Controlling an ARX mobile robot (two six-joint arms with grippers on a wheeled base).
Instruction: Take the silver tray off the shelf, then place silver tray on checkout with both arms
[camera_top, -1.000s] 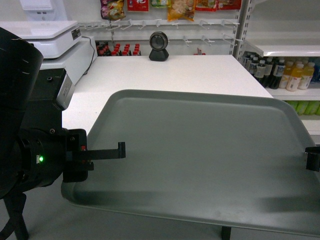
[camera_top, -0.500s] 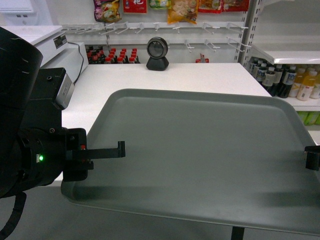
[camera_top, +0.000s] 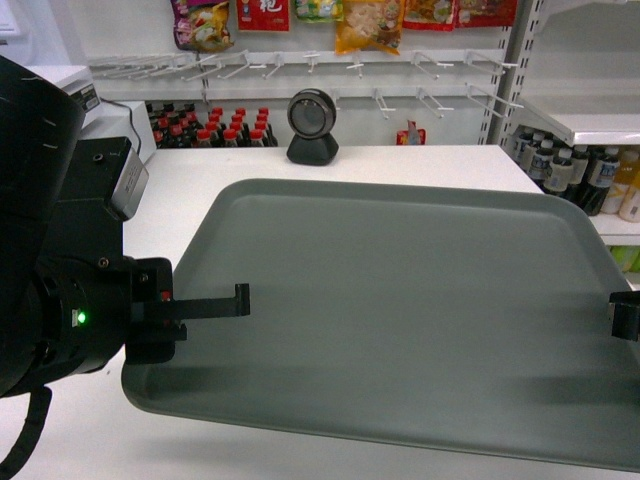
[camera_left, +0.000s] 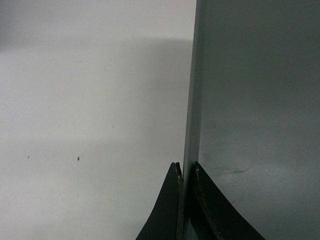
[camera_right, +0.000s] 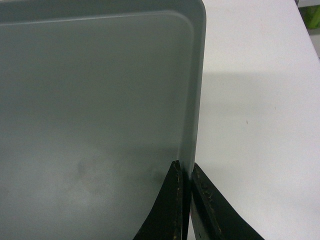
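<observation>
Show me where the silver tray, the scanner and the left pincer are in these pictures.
silver tray (camera_top: 400, 310): head view, bare middle of its flat floor.
scanner (camera_top: 311, 125): head view, its round black head on the checkout.
left pincer (camera_left: 186, 172): left wrist view, between the fingertips clamping the tray's rim.

White characters show on a red snack bag (camera_top: 265, 13) hanging on the wall, too cut off to read.

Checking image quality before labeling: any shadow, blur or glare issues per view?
Head: sharp; soft shadows from the arms on the silver tray, no glare. Left wrist: the left gripper on the rim is blurred close up; a broad tray shadow lies across the checkout. Right wrist: the right gripper is soft; tray shadow darkens the counter.
</observation>
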